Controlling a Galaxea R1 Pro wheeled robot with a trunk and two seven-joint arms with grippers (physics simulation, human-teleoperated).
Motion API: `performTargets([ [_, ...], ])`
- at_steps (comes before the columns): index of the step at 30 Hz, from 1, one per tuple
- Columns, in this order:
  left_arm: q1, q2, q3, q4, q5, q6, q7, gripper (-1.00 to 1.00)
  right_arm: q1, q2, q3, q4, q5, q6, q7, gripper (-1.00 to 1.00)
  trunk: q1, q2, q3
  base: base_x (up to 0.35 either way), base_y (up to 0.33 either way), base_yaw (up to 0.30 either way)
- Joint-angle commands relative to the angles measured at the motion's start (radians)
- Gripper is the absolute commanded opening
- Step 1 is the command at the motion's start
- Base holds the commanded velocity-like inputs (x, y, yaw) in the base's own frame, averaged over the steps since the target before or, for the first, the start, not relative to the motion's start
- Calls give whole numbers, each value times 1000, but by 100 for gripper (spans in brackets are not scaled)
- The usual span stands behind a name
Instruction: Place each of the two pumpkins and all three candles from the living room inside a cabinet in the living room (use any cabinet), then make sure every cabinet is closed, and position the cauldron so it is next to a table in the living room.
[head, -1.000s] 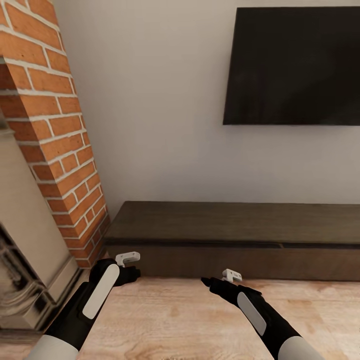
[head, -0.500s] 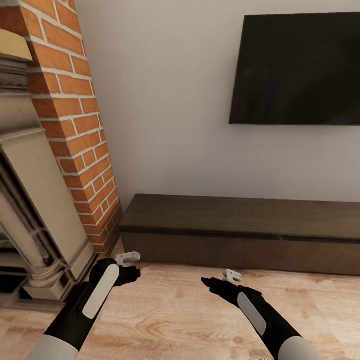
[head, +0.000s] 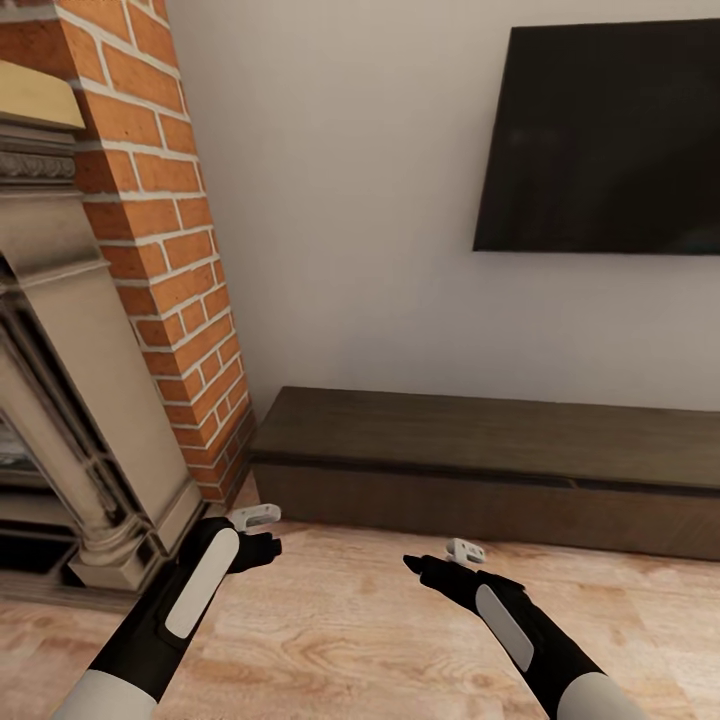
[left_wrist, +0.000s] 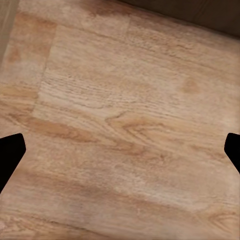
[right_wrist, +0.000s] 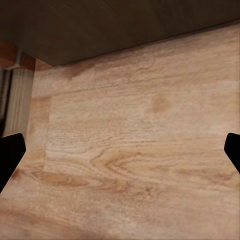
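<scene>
long dark-brown cabinet (head: 480, 465), seemingly closed

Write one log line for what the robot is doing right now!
scene: living room | cabinet: closed | left claw: open, empty | right claw: open, empty | both over wood floor

Cabinet (head: 500, 465) as landmark: low, long, against wall, drawer fronts flush. Bare wood floor (head: 350, 620) in front of cabinet, open passage. Brick column (head: 160, 250) and fireplace surround (head: 70, 400) block cabinet's left end. TV (head: 600, 140) on wall well above cabinet top; gap between free.
</scene>
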Motion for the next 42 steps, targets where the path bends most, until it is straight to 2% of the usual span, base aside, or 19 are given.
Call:
performTargets([
  [1, -1, 1, -2, -1, 10, 1, 10, 100, -1, -1, 3, -1, -3, 3, 0, 100, -4, 7, 1, 0, 0, 32],
  [14, -1, 1, -2, -1, 10, 1, 10, 100, -1, -3, 3, -1, -3, -3, 3, 100, -54, 98, 41, 0, 0, -28],
  [20, -1, 2, -2, -1, 10, 1, 10, 100, -1, -3, 3, -1, -4, -4, 75, 100, -77, 140, 62, 0, 0, -210],
  [23, -1, 1, -3, -1, 10, 1, 10, 100, -1, -3, 3, -1, -5, -5, 89, 100, -88, 161, 72, 0, 0, -63],
  [42, -1, 1, -3, -1, 10, 1, 10, 100, -1, -3, 3, -1, 1, -3, 88, 100, -161, 294, 132, 0, 0, -3],
])
